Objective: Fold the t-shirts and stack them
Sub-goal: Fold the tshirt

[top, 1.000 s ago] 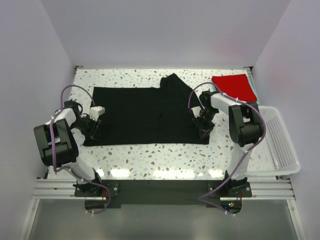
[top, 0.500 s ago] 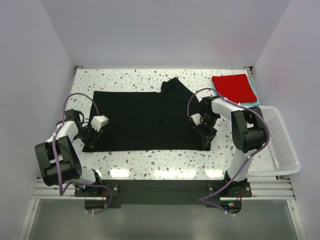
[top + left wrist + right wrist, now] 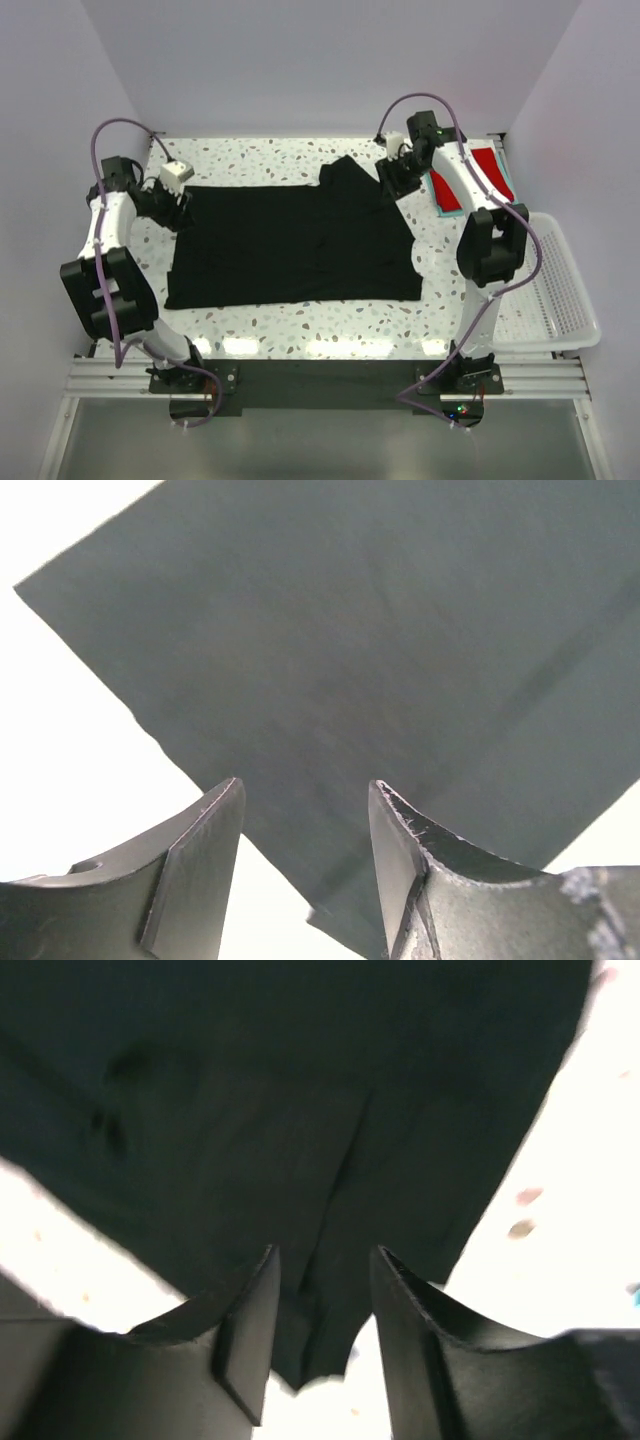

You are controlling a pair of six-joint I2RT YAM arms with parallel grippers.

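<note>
top external view: black shirt spread on the table, near side folded in, far side not yet.
left claw and right claw hover at its far corners, both with jaws apart and holding nothing; the red shirt lies folded at far right. closing too high or off the edge would likely miss the cloth or pinch one side only, dragging the fold crooked.

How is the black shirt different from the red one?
The black t-shirt is only partly folded; the red t-shirt is folded into a small neat square. The black one covers the middle of the table; the red one sits at the far right corner, partly hidden behind the right arm. The black one takes up much more room. Both are plain one-colour cloth shirts.
</note>
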